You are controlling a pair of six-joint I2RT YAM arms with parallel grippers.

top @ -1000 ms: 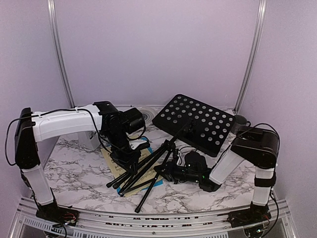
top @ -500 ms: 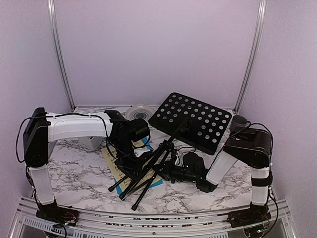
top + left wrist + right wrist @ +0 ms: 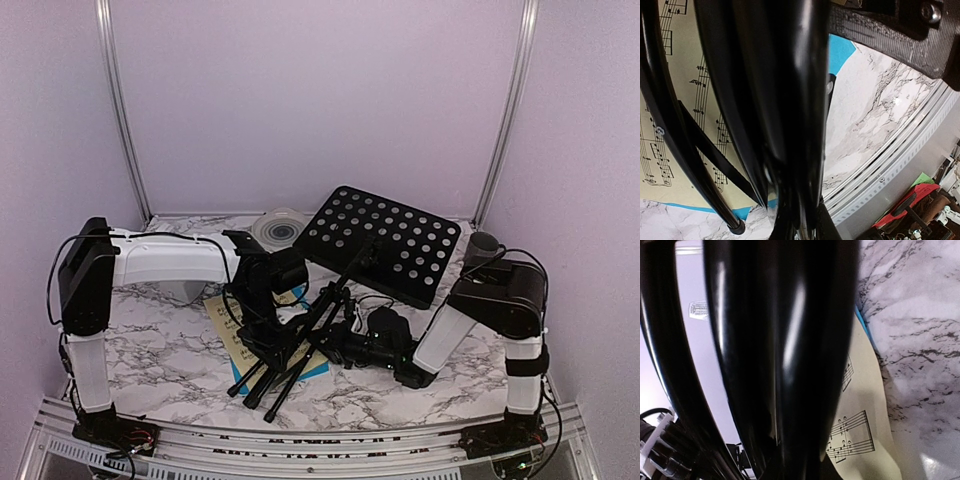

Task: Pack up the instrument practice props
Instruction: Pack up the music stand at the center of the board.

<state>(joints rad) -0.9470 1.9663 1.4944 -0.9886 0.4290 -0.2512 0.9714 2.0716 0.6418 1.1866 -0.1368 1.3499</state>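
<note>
My left gripper (image 3: 270,340) is clamped on the music stand's (image 3: 385,240) bunched tripod legs (image 3: 262,378). My right gripper (image 3: 328,346) grips the stand just beside it, over the sheet-music pages (image 3: 222,320) on the marble table (image 3: 150,345).

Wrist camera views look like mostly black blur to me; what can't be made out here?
- Left wrist view: the stand's legs fill the frame, hiding the left pincer's fingertips.
- Right wrist view: a blurred stand tube hides the right pincer's fingertips.
- Top view: sheet music mostly covered by the left arm and legs; mug half behind the right arm.
</note>
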